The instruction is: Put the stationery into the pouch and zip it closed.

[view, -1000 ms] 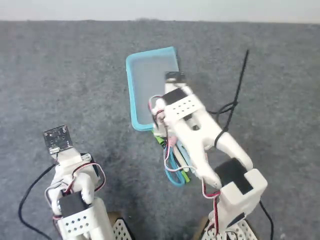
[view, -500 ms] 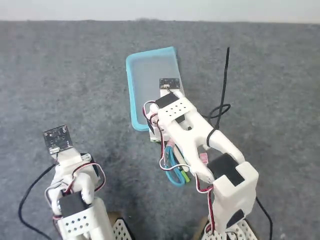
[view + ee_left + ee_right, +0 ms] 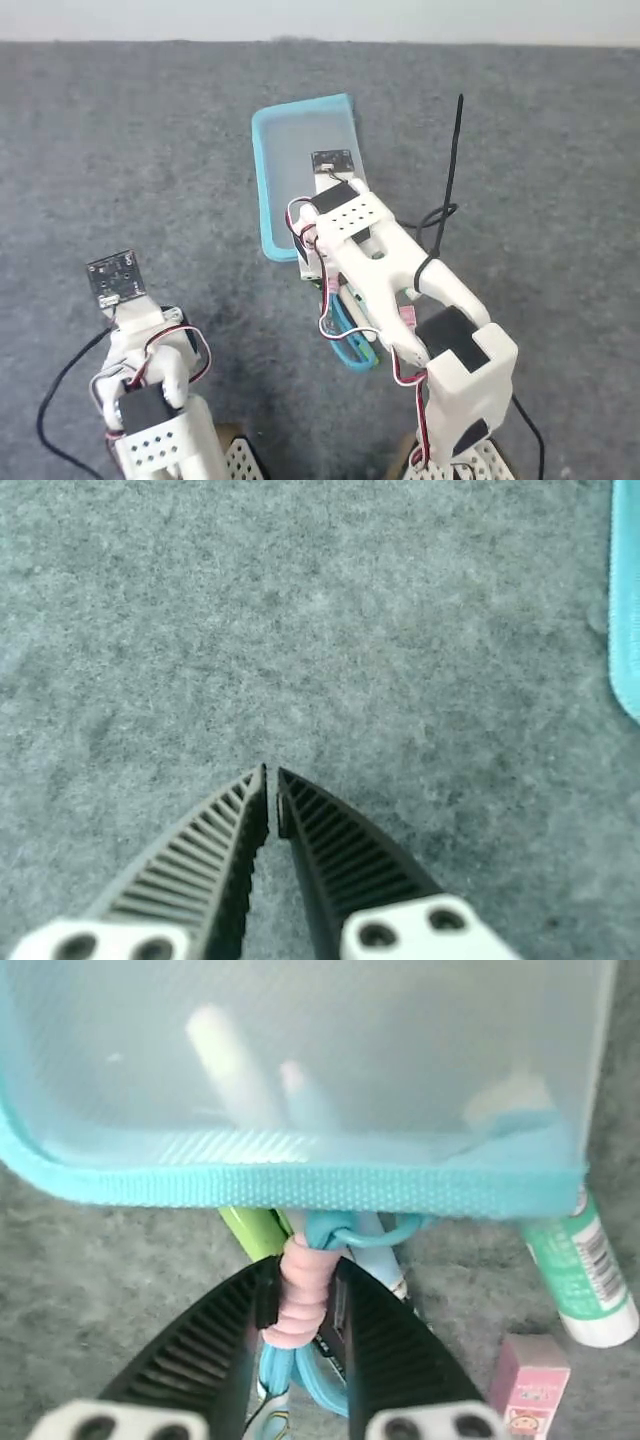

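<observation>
Obs.: your right gripper sits at the bordered edge of the translucent light-blue pouch with a teal fabric border. Its jaws are pinched on a pink ribbed cylindrical piece, which lies just outside that edge with its tip up against the border. A lime-green pen pokes out from under the border just beside the pink piece. A light-blue looped item lies alongside and runs away from the pouch; you cannot tell what it is. A green-and-white glue stick lies outside the pouch at one corner, its end touching or nearly touching the border. A small pink box lies just beyond the glue stick, farther from the pouch and apart from it. Through the pouch wall you see two pale stick-shaped items inside, too blurred to identify. You cannot tell whether the zip is open or closed. From above, the pouch lies flat on the grey carpet-like table cover. The right arm covers the pouch end nearest the arm bases, and the blue loops show just past that end. Your left gripper has its jaws pressed together to a hairline gap, gripping nothing, over bare grey cover. A strip of the pouch border shows well apart from it. The left arm is folded back, well apart from the pouch.
</observation>
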Motion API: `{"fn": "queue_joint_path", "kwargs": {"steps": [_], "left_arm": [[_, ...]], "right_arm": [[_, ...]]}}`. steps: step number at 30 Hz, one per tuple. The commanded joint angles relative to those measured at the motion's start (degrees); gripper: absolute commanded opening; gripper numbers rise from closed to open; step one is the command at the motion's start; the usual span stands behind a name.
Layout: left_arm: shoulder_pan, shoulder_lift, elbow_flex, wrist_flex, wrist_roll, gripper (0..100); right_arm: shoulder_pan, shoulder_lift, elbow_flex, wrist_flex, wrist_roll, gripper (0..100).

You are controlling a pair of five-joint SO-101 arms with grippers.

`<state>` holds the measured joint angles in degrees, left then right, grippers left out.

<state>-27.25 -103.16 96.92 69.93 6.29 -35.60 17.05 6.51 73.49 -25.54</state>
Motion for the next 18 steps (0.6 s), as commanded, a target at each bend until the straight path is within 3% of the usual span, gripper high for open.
{"fn": "queue_joint_path", "kwargs": {"steps": [1,6,10,18], "left_arm": [[-0.35,-0.97,-0.31,0.44,-0.09,1],[-0.35,-0.97,-0.31,0.44,-0.09,1],[-0.35,-0.97,-0.31,0.44,-0.09,1],[-0.35,-0.97,-0.31,0.44,-0.09,1]], "right_arm": [[-0.22,-2.68,-4.75,2.15,2.55,0.6],[2.77,-10.07,-6.51,5.58,9.76,0.6],[3.82,-14.90,-6.51,5.67,22.59,0.6],[-1.80,-22.64,-11.34,11.03,33.23,0.6]]}}
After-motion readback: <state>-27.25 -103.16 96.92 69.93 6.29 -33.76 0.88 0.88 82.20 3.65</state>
